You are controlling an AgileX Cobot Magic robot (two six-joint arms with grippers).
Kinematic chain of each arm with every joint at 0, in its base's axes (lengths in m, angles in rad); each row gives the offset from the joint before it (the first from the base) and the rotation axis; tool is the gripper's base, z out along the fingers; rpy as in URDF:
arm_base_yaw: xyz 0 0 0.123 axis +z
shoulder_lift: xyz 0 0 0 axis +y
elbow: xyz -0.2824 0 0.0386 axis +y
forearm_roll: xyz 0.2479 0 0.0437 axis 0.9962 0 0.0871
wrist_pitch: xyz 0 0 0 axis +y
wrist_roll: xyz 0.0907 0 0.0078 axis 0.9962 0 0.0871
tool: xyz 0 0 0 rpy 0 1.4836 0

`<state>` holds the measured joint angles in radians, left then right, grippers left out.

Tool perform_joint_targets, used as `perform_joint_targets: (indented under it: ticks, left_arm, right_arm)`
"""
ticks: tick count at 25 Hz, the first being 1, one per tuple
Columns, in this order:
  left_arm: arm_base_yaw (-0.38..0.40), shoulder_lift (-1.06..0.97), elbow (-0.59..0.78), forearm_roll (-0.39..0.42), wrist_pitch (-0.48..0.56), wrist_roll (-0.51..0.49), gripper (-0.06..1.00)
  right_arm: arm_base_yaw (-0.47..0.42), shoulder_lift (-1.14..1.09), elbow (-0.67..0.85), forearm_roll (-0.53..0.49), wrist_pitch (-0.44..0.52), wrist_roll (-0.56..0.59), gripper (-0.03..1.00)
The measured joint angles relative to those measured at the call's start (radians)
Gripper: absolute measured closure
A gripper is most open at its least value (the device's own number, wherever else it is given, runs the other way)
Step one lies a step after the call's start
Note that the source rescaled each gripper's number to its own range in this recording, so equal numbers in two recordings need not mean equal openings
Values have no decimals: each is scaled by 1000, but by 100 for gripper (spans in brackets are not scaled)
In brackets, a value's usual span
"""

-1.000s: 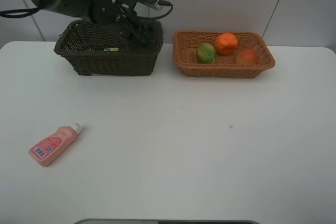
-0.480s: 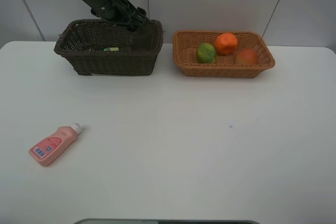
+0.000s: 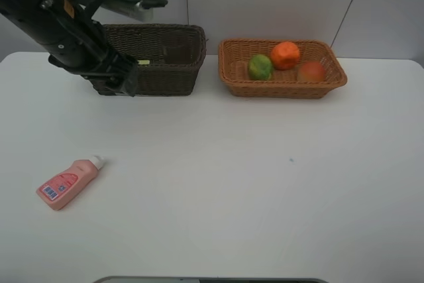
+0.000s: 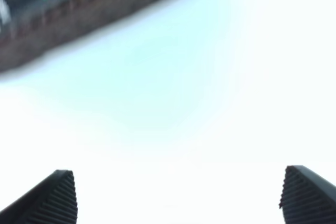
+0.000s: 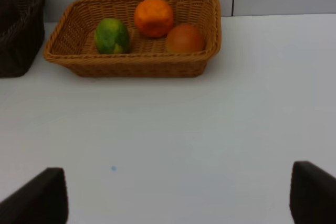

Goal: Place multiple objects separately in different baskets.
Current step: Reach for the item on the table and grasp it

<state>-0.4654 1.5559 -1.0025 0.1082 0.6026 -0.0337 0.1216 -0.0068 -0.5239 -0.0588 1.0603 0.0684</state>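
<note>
The pink white-capped bottle (image 3: pixel 66 183) lies on its side on the table at the left front. The dark brown basket (image 3: pixel 169 57) stands at the back left; a green-yellow label (image 3: pixel 143 62) shows inside it. The pump bottle is hidden and the cup shows in the dark basket's right part. The tan basket (image 3: pixel 281 84) holds the tangerine (image 3: pixel 285 54), the green-yellow fruit (image 3: pixel 260 66) and the red-orange fruit (image 3: pixel 311 71). My left gripper (image 3: pixel 126 81) hangs open and empty in front of the dark basket's left part (image 4: pixel 79 14). My right gripper (image 5: pixel 176 198) is open and empty, well short of the tan basket (image 5: pixel 131 62).
The white table (image 3: pixel 252 183) runs wide between the baskets and the front edge. A grey wall stands close behind the baskets. The left arm (image 3: pixel 59 28) covers the dark basket's left end.
My left arm has swung from above the dark basket's back right, out over its rim, to its front left. The bottle and fruits have not moved.
</note>
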Motion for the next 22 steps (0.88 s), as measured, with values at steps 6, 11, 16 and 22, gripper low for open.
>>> perform_joint_targets:
  ticks: [6,11,16,22]
  left_arm:
    - [0,-7,120,0,115,-45,-5]
    - [0,-8,226,3,118,-70,-5]
    - [0,-8,317,44,111,-71,-5]
    - [52,-8,372,55,28,-71,-5]
  right_arm:
    - [0,0,0,0,0,0,8]
    - [0,0,0,0,0,0,8]
    - [0,0,0,0,0,0,8]
    - [0,0,0,0,0,0,8]
